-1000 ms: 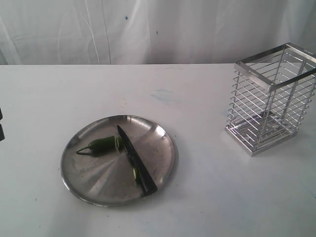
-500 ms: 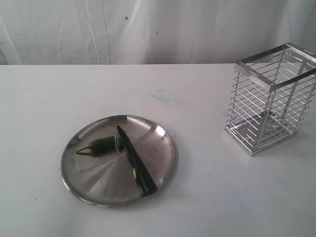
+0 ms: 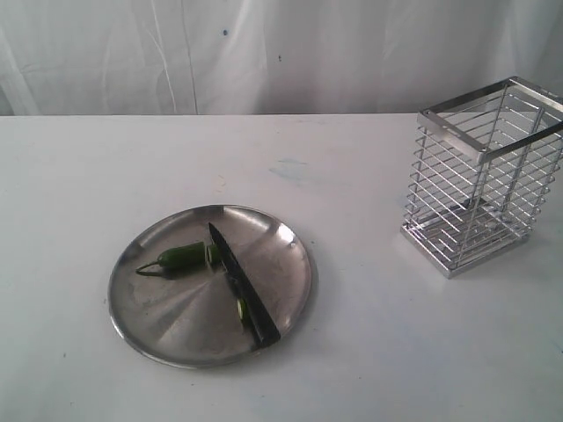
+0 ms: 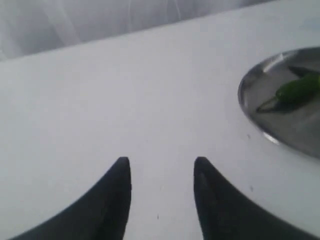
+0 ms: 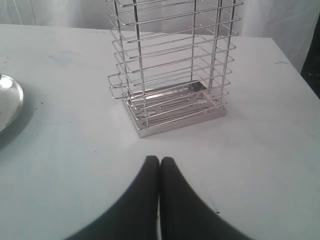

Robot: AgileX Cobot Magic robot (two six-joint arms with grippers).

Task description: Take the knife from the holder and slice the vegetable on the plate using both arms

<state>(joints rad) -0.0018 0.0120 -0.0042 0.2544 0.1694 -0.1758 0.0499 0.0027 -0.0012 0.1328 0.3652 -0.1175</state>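
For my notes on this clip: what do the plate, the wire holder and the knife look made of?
The plate is probably brushed steel: its scuffed face reflects light in streaks. The holder looks like shiny chrome-like metal wire, with bright glints along the bars. The knife is black all over with a dull finish; whether it is coated metal, ceramic or plastic cannot be told.

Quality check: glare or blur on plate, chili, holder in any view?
Exterior view: plate shows bright glare streaks and casts a soft shadow along its near rim. Left wrist view: soft overall, chili blurred. Right wrist view: holder sharp, wires glinting.
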